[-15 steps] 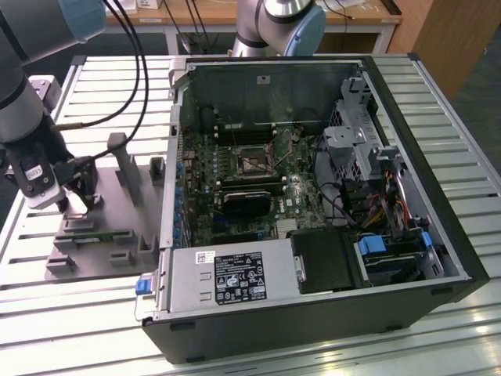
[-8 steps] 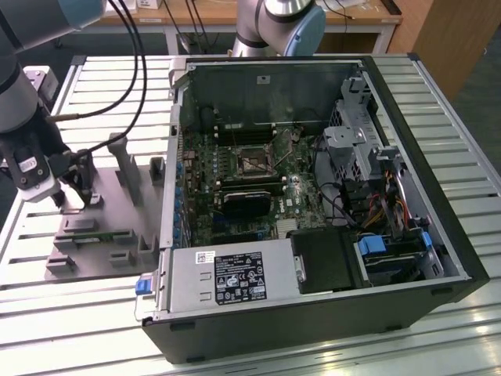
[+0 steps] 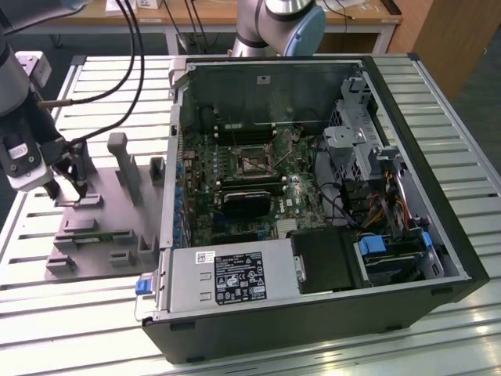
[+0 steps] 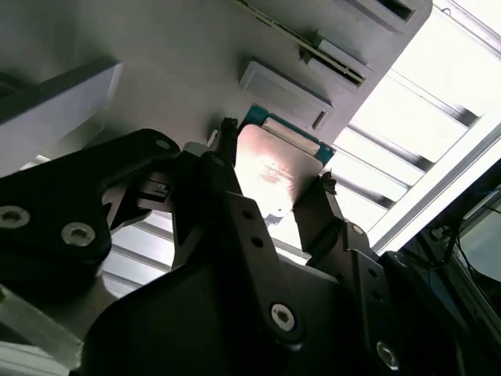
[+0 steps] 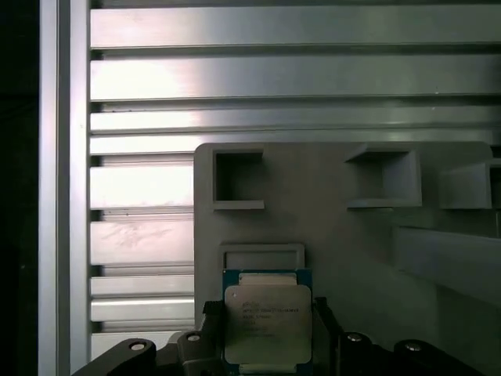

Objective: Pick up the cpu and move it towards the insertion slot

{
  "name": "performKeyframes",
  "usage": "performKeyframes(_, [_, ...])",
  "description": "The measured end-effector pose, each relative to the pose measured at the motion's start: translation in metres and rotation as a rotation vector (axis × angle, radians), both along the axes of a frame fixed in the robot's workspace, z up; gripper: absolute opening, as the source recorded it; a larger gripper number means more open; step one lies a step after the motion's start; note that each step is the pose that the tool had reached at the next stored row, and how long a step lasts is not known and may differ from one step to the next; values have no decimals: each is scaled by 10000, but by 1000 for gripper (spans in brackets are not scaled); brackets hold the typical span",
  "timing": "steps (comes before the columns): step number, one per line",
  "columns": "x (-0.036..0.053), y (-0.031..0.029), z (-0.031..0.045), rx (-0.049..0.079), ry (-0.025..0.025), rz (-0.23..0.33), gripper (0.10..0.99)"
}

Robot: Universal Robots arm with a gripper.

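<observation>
gripper (image 4: pixel 275 158) clasping cpu (image 5: pixel 268 323) edges, over grey fixture (image 5: pixel 329 207)

Cpu (image 5: pixel 268 325) showing a silvery-grey top, teal-green rim peeking round it. Claw (image 4: pixel 275 157) reading matte black. Fixture plate (image 5: pixel 329 204) looking plain pale grey. Table (image 3: pixel 78 313) gleaming silver in ribbed stripes. Motherboard (image 3: pixel 200 204) showing dark green.

you're in a robotics lab: an open computer case (image 3: pixel 313 329) sits on a slatted aluminium bench (image 3: pixel 78 329) beside a grey fixture plate (image 3: pixel 102 223), wooden desks (image 3: pixel 211 12) behind.
</observation>
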State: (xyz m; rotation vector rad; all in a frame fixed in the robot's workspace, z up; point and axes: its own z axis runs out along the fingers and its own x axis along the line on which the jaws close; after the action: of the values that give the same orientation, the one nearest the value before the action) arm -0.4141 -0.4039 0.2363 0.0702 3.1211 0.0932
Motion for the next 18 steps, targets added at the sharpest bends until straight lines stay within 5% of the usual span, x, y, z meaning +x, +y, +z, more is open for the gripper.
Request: performKeyframes(18, [0,0,409,0,-4,0,537])
